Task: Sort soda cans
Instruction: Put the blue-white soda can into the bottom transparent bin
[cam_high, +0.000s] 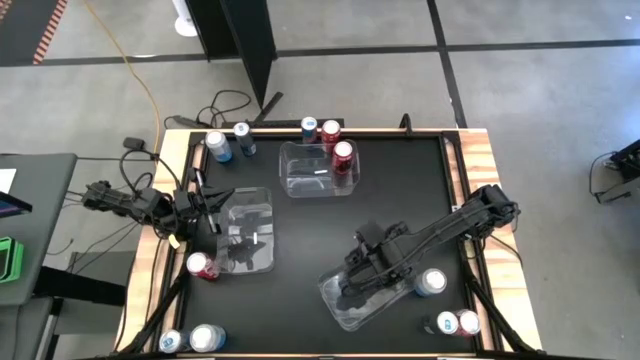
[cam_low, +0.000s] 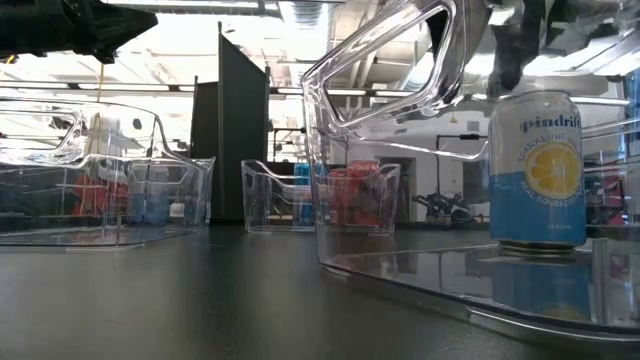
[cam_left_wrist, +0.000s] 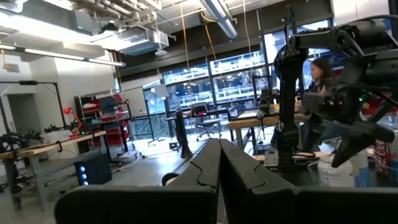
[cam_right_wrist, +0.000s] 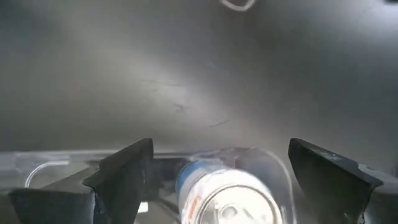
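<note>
A light blue can (cam_right_wrist: 225, 196) stands in the clear bin (cam_high: 345, 305) at the worktop's (cam_high: 400, 190) five o'clock. The right end effector (cam_right_wrist: 214, 177) hangs over it, fingers spread wide, gripping nothing; probably just released, so lifting clear comes next. At nine o'clock, the left end effector (cam_left_wrist: 219, 168) is pinched closed, empty.

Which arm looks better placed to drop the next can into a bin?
Right, probably. The right claw hangs open over the near bin with a light blue can directly below, between its fingers. The left claw is shut, over the left bin, holding nothing.
</note>
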